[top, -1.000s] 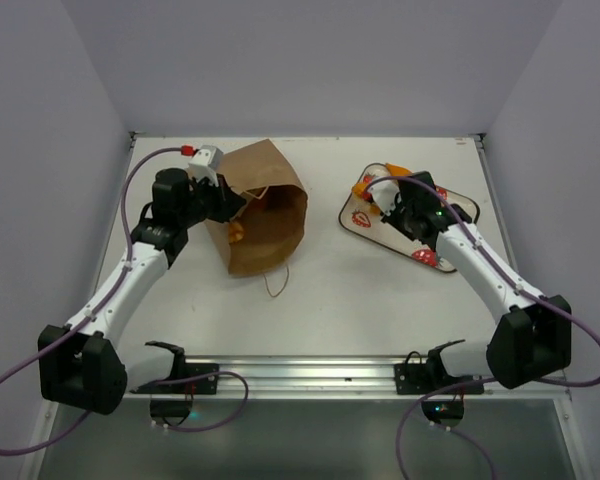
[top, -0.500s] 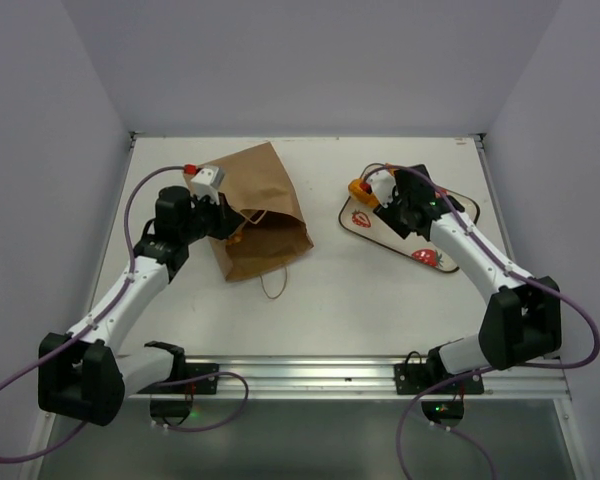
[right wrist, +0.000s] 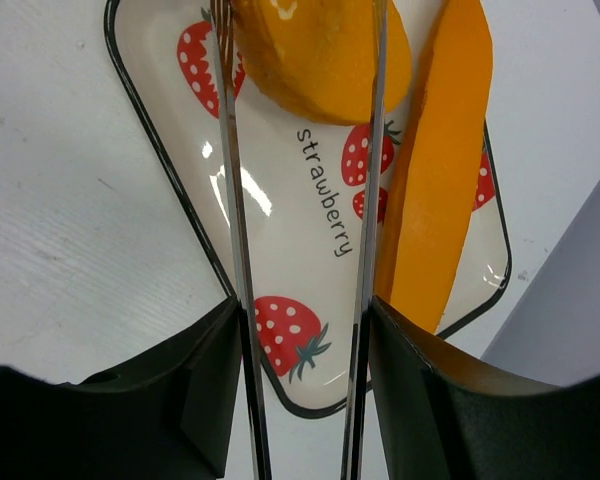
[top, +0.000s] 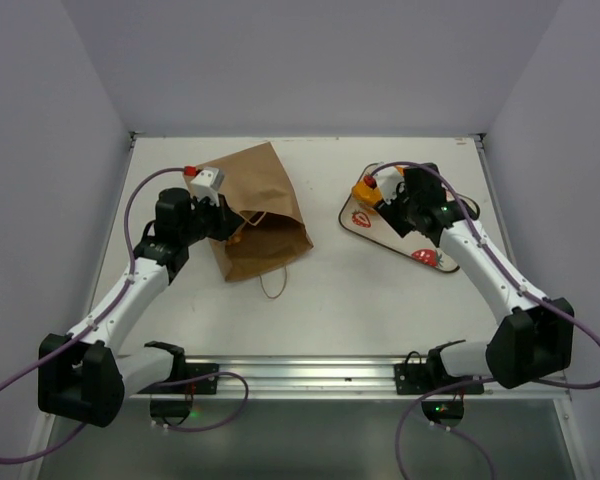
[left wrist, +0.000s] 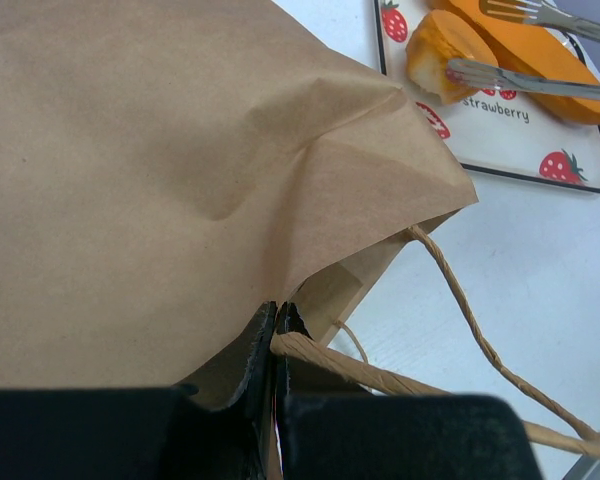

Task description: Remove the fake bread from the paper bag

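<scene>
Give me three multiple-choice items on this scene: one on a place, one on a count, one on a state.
1. Where does the round bread piece lie?
A. in a bowl
B. on the strawberry tray
C. on a wooden board

2. How many orange bread pieces does the right wrist view show?
A. one
B. four
C. two

3. How is the left gripper?
A. shut on the edge of the paper bag
B. wide open in the air
C. shut on a spoon

Answers:
1 B: the printed strawberries and black rim show under it.
2 C: the round bread piece and a long piece beside it.
3 A: its fingers meet on the brown paper, next to a handle.
</scene>
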